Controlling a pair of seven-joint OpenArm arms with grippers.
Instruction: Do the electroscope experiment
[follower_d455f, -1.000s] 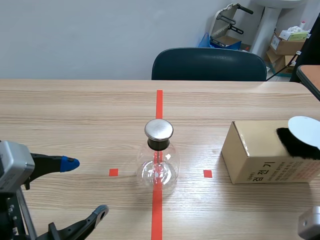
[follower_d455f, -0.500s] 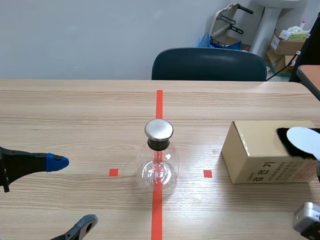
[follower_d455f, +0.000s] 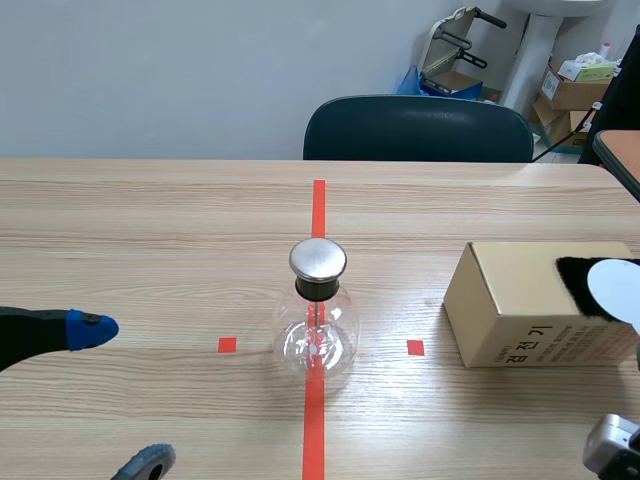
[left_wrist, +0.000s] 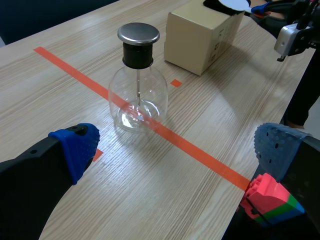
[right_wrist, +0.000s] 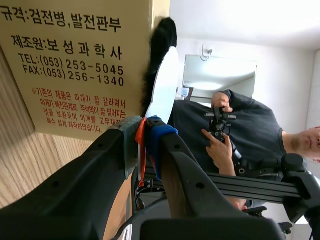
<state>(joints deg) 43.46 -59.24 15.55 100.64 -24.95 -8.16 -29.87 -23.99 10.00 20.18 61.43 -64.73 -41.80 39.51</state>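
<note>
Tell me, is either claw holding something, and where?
The right gripper pinches the white disc by a thin orange piece at its edge; the left gripper holds nothing.

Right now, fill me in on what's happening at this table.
A two-armed robot is set up for an electroscope experiment. The glass electroscope flask stands untouched on the red tape line. The right gripper has its fingers shut on what looks like the thin orange handle of the white disc, which lies against the black fur on top of the cardboard box. The left gripper hovers well above the table, off to the left of the flask, fingers open, holding nothing.
</note>
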